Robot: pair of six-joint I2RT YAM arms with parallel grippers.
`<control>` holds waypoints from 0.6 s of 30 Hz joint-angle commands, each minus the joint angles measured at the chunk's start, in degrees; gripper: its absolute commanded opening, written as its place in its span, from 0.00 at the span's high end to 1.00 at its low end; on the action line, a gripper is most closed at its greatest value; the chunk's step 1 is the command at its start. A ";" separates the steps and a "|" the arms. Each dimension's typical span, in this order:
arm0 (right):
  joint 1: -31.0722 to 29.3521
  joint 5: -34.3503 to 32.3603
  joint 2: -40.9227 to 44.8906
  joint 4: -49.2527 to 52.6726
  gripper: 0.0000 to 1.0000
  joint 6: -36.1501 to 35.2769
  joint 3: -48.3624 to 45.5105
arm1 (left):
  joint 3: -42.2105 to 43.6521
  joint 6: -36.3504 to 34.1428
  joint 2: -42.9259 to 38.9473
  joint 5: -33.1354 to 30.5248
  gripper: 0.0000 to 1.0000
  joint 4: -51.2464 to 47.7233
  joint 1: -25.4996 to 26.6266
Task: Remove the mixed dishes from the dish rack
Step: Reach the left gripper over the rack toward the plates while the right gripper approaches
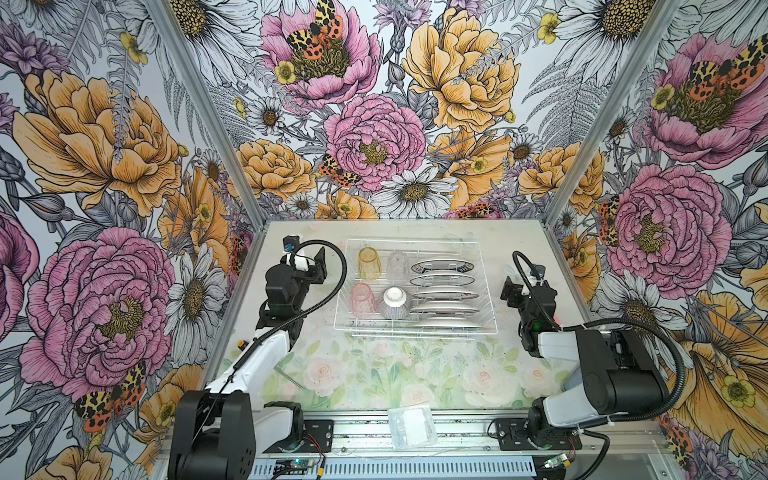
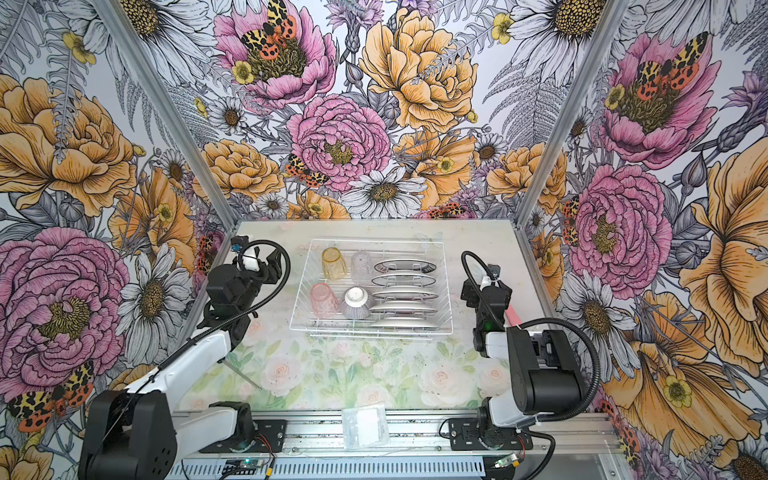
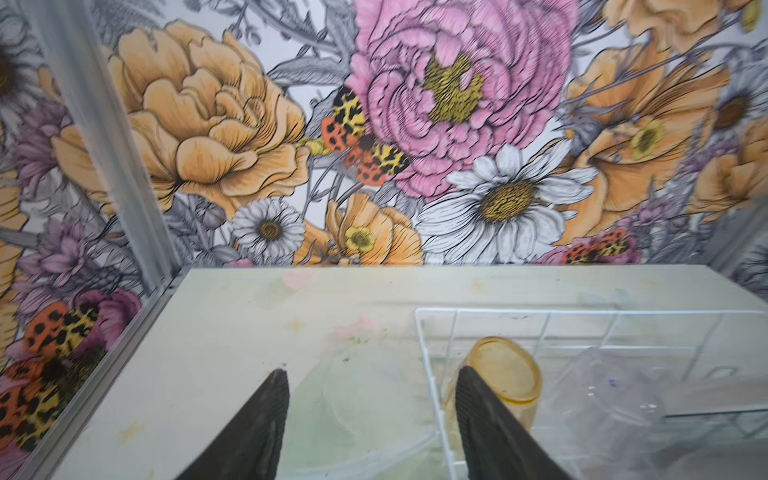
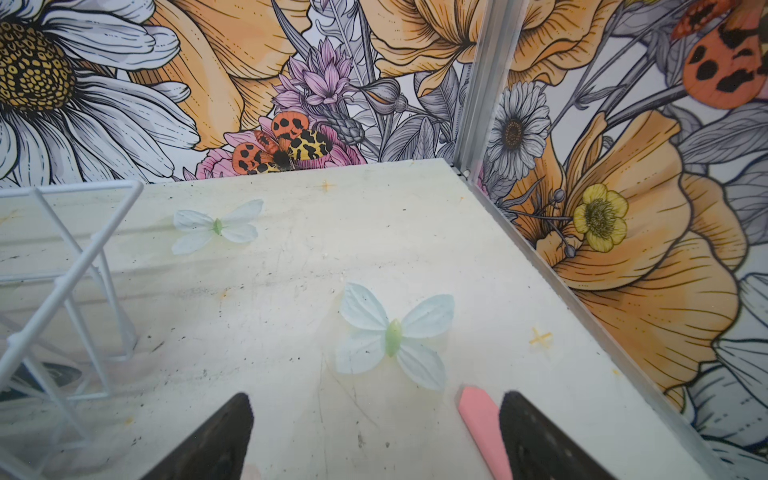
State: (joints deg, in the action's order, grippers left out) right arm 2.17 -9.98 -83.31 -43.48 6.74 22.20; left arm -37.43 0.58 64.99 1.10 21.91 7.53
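Yellow tumbler (image 3: 505, 374) sits in the dish rack (image 3: 540, 310) near the parted, empty left claw (image 3: 372, 370).

White-coated wire dish rack (image 1: 415, 331), translucent glossy plastic yellow tumbler (image 1: 369, 263), ribbed glazed bowl (image 1: 395, 303), matt scuffed tabletop (image 4: 332, 232).

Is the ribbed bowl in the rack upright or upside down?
Upside down: the ribbed bowl shows its white foot facing up in both top views.

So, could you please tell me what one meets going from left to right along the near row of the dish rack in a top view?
First the pink tumbler → ribbed grey-purple bowl, white foot up → white plates standing on edge.
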 commanded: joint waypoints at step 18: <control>-6.00 16.36 22.72 66.64 0.09 7.27 35.13 | -43.15 -25.05 23.46 5.67 0.33 -40.89 25.53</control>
State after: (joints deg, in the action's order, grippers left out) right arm -2.83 2.09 -60.60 14.98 12.12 54.94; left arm -77.08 -18.72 86.06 3.09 -12.34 31.90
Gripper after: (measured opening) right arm 0.910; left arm 0.667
